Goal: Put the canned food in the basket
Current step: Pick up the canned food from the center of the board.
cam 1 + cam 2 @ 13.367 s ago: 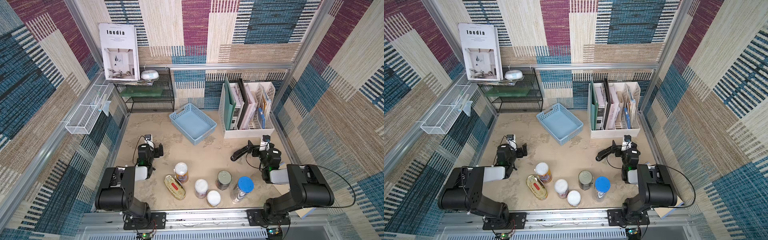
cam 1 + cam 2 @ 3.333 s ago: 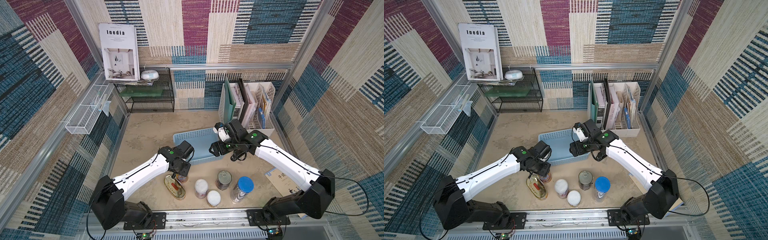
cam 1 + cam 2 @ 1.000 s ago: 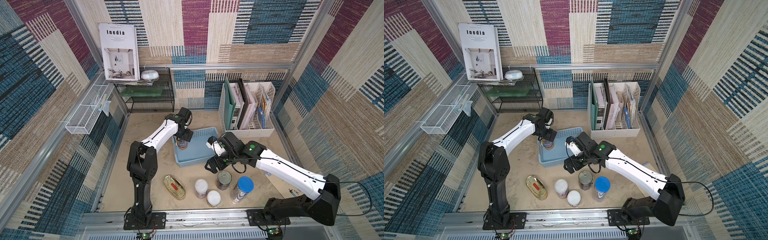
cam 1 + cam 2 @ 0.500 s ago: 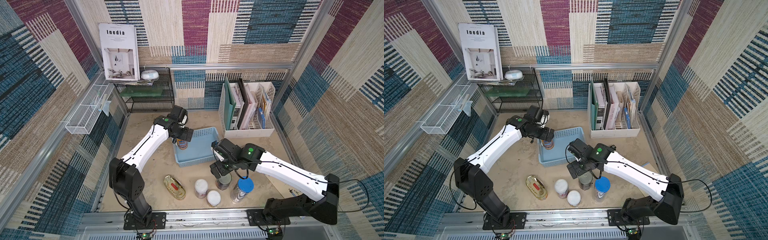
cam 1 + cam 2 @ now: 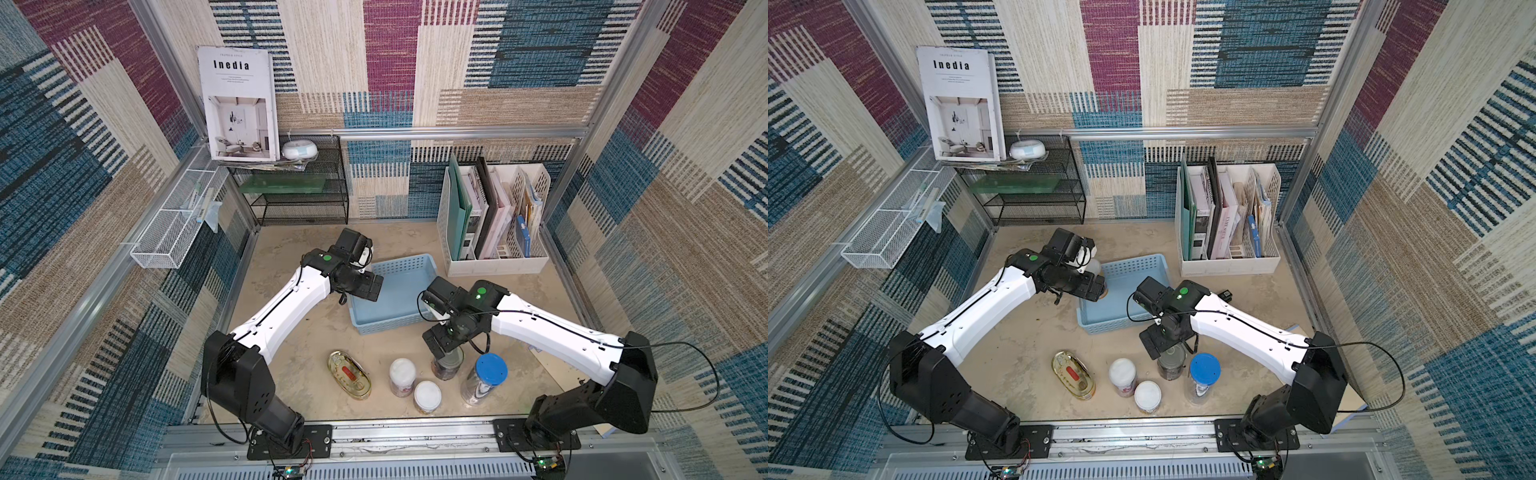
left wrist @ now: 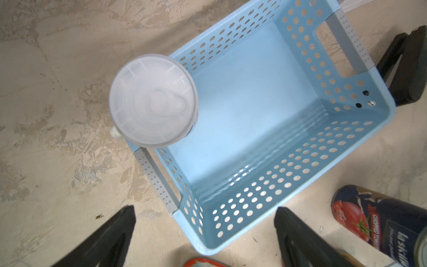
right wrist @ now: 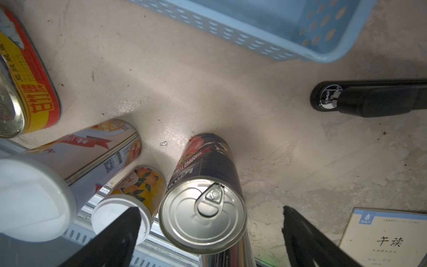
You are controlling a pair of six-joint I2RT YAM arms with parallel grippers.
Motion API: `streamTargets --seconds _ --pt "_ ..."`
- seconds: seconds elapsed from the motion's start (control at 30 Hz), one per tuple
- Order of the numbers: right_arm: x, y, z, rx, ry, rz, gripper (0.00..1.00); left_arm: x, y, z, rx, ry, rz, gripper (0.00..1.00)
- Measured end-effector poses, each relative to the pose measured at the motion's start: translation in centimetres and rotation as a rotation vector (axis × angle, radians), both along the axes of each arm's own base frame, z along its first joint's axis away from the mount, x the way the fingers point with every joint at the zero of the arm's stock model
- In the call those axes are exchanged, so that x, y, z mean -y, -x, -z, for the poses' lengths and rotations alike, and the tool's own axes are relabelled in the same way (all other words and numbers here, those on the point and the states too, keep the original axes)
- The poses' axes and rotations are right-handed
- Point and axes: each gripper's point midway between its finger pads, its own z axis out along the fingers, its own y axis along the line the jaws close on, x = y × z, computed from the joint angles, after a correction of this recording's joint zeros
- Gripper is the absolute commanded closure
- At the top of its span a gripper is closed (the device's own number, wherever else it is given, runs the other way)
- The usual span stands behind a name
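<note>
Basket [image 5: 386,326], light blue, perforated: stands on the table [image 5: 307,345] near its middle, in front of the file holder [image 5: 494,266]. Contents: one white-lidded can [image 6: 152,100], upright in a corner beside a handle slot; the rest of the basket floor is bare. Left gripper [image 6: 205,209]: over the edge of the basket near that can, fingers spread wide, grasping nothing, clear of the can. Right gripper [image 7: 211,209]: just above the dark can [image 7: 203,217], fingers wide apart to either side of its pull-tab lid in the wrist view, not clamped on it. Dark can: upright on the table, outside the basket, between the basket's near wall and the front rail. Also on the table in the front row: oval tin [image 5: 349,374], flat, gold with a red mark, farthest toward the left arm; pink can [image 5: 402,376] and yellow can [image 5: 427,397], both upright with white lids, just beside each other; jar [image 5: 490,370] with a blue lid, upright, next to the dark can.
</note>
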Motion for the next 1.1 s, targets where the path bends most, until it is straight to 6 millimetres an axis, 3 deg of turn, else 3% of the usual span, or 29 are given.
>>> streamTargets --seconds 0.4,0.63,0.87,1.1 --pt "0.9 1.4 3.4 -0.152 0.034 -0.036 0.01 0.1 -0.3 0.4 0.002 0.009 0.003 0.01" --pt "1.1 1.7 4.2 -0.187 0.034 -0.052 0.01 0.1 -0.3 0.7 -0.012 0.016 0.004 0.01" --pt "0.7 1.6 5.3 -0.226 0.039 -0.054 0.11 -0.1 -0.4 0.8 -0.014 0.017 -0.002 0.01" --pt "0.8 2.1 5.6 -0.242 0.031 -0.051 0.28 -0.2 -0.5 0.8 -0.013 0.016 -0.002 0.01"
